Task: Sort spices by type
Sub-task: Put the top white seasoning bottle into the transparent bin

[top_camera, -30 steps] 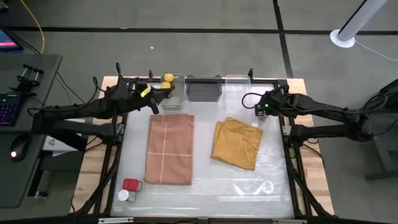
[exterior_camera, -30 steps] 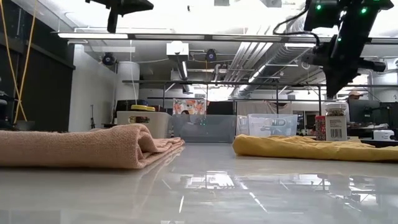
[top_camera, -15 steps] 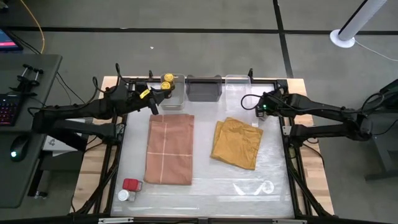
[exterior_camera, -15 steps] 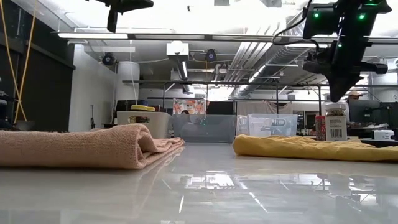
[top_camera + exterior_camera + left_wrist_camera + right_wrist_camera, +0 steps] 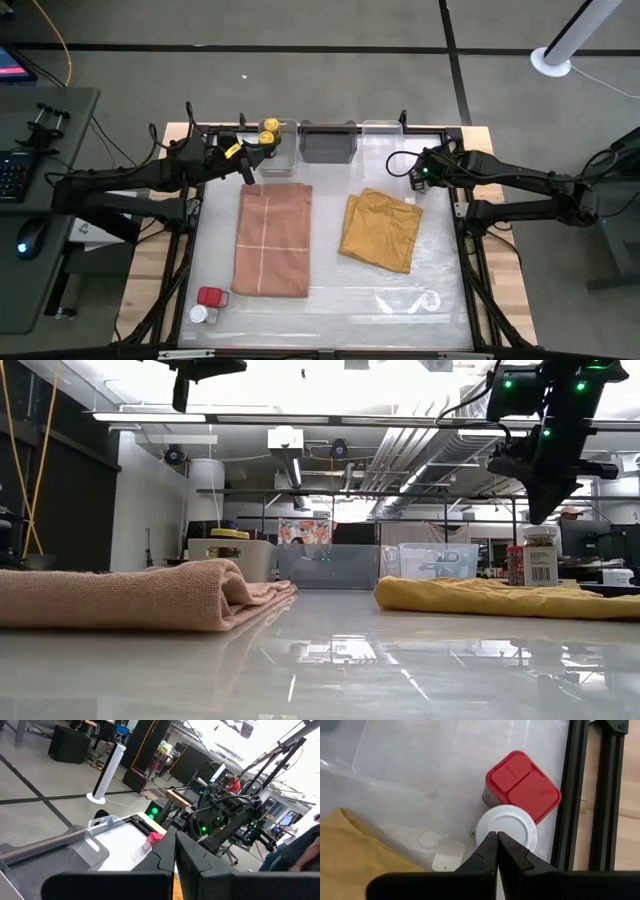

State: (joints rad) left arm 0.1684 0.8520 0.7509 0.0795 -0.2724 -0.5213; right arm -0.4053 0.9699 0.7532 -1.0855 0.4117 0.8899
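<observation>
Two yellow-lidded jars (image 5: pixel 268 131) stand in the clear far-left bin (image 5: pixel 284 157). A red tin (image 5: pixel 211 296) and a white-topped shaker (image 5: pixel 200 314) stand at the near-left corner. A second red tin (image 5: pixel 522 785) and shaker (image 5: pixel 511 826) stand side by side at the far right, by the frame rail. My right gripper (image 5: pixel 496 851) is shut and hangs straight over this shaker's cap; the low view shows a small gap between the gripper (image 5: pixel 545 515) and the shaker (image 5: pixel 541 557). My left gripper (image 5: pixel 250 160) is shut and hovers high beside the jar bin, touching nothing.
A folded pink cloth (image 5: pixel 272 240) and a folded mustard cloth (image 5: pixel 380 232) lie mid-table. A grey bin (image 5: pixel 328 143) and a clear bin (image 5: pixel 381 133) sit along the far edge. The black frame rail (image 5: pixel 572 795) runs close beside the far-right tin and shaker.
My right arm's wrist has dipped slightly and edged toward the table's left above the far-right shaker, its fingers staying shut. The shaker and tin have not moved.
</observation>
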